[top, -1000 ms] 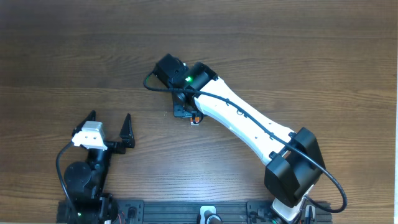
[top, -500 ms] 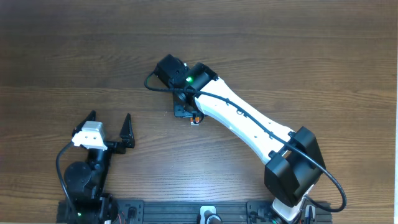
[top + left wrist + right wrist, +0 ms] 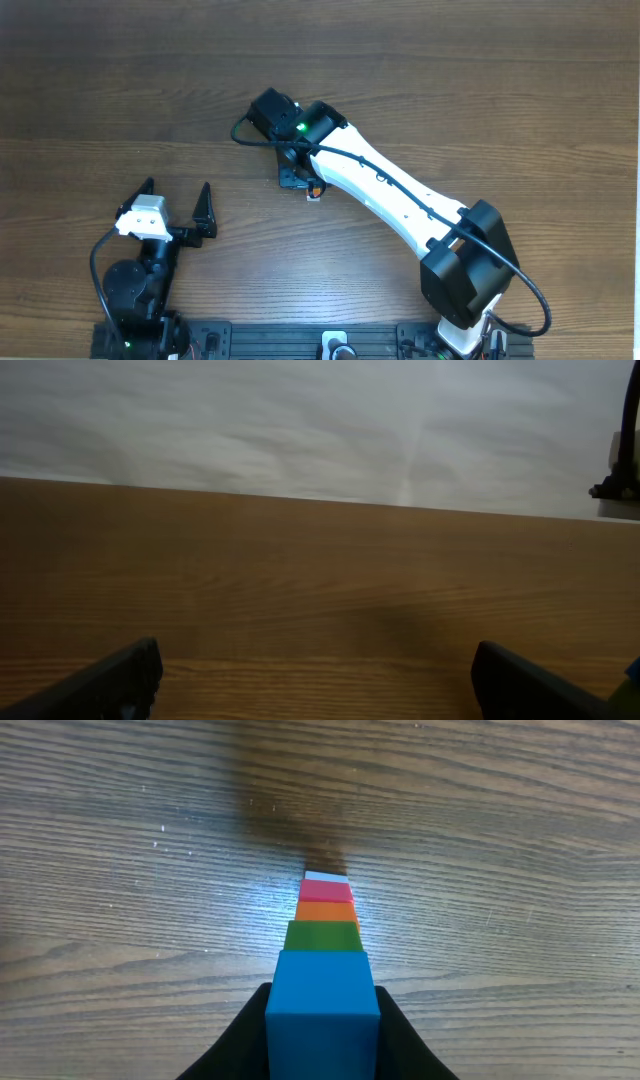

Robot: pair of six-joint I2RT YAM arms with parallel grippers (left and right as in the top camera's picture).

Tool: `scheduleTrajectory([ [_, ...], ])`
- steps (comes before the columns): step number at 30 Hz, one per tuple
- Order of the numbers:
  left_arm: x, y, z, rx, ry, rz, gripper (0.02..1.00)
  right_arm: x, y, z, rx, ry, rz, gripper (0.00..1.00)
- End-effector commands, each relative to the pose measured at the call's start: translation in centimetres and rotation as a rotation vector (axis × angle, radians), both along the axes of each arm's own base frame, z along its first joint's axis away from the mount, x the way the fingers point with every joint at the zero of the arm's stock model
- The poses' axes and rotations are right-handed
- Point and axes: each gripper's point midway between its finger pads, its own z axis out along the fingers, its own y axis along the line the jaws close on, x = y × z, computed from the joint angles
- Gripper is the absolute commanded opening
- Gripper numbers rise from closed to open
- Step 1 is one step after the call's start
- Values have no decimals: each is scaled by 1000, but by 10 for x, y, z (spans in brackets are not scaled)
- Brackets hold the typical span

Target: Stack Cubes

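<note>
Right wrist view: blue cube [image 3: 322, 1010] topmost

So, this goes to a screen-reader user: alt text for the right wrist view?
The right gripper clasps a blue cube, the top of a stack over a green cube, an orange cube, a red cube and a white cube, on a brown wooden table.

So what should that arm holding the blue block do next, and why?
Probably open the right gripper slowly and let go. The blue cube looks lined up on the green cube, above the orange cube, red cube and white cube, so releasing seems all that remains.
</note>
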Motion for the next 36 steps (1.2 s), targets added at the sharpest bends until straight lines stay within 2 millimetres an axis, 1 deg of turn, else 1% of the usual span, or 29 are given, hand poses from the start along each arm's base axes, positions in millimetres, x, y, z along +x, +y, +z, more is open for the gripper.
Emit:
scheduleTrajectory([
  [1, 0, 2, -3, 18, -1, 9, 1000, 0, -3, -11, -16, 25, -17, 60],
  [7, 0, 2, -3, 18, -1, 9, 998, 0, -3, -14, -20, 30, -17, 66],
  [10, 0, 2, -3, 18, -1, 9, 1000, 0, -3, -14, -20, 30, -17, 95],
  [11, 0, 2, -3, 18, -1, 9, 998, 0, -3, -14, -20, 30, -17, 115],
  [12, 0, 2, -2, 18, -1, 9, 1000, 0, -3, -14, -20, 30, -17, 156],
  [13, 0, 2, -2, 18, -1, 9, 1000, 0, -3, -14, -20, 30, -17, 246],
  [14, 0, 2, -2, 18, -1, 9, 1000, 0, -3, -14, -20, 30, -18, 297],
  [17, 0, 2, -3, 18, -1, 9, 1000, 0, -3, -14, -21, 30, -18, 404],
  [24, 0, 2, -2, 18, -1, 9, 1000, 0, -3, -14, -20, 30, -18, 454],
  [25, 0, 2, -2, 18, -1, 9, 1000, 0, -3, -14, -20, 30, -18, 478],
  [29, 0, 2, -2, 18, -1, 9, 998, 1, -4, -14, -20, 30, -22, 621],
  [30, 0, 2, -2, 18, -1, 9, 998, 2, -5, -14, -20, 30, -24, 682],
  [32, 0, 2, -3, 18, -1, 9, 1000, 3, -6, -14, -20, 29, -28, 906],
  [33, 0, 2, -2, 18, -1, 9, 1000, 5, -7, -13, -19, 27, -24, 993],
  [36, 0, 2, -3, 18, -1, 9, 1000, 11, -8, -12, -11, 15, -12, 991],
])
